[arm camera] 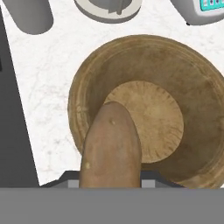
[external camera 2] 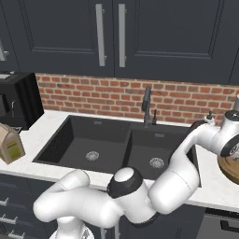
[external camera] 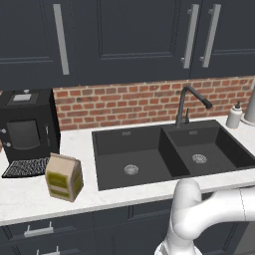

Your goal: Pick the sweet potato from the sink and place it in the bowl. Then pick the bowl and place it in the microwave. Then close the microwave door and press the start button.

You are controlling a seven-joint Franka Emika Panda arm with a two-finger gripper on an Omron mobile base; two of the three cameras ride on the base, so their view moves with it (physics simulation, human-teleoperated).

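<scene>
My gripper [arm camera: 109, 181] is shut on the sweet potato [arm camera: 111, 144], a tan-orange oblong lump that juts out from between the fingers in the hand view. Right below it sits the wooden bowl [arm camera: 192, 87] on the white counter, and the potato's tip hangs over the bowl's lighter inside without touching the floor. From the right base view my arm reaches far right past the black sink [external camera 2: 74, 140], and the bowl's rim [external camera 2: 231, 170] shows at the right edge. The double-basin sink [external camera: 119, 144] lies in the middle of the left base view.
A black gooseneck faucet [external camera: 187, 102] rises behind the sink. A soap dispenser [external camera: 234, 117] stands right of it. A black countertop machine [external camera: 27, 124] and a tan bag [external camera: 63, 177] sit on the left. Beyond the bowl stand a grey cylinder [arm camera: 30, 15] and a white vessel [arm camera: 109, 8].
</scene>
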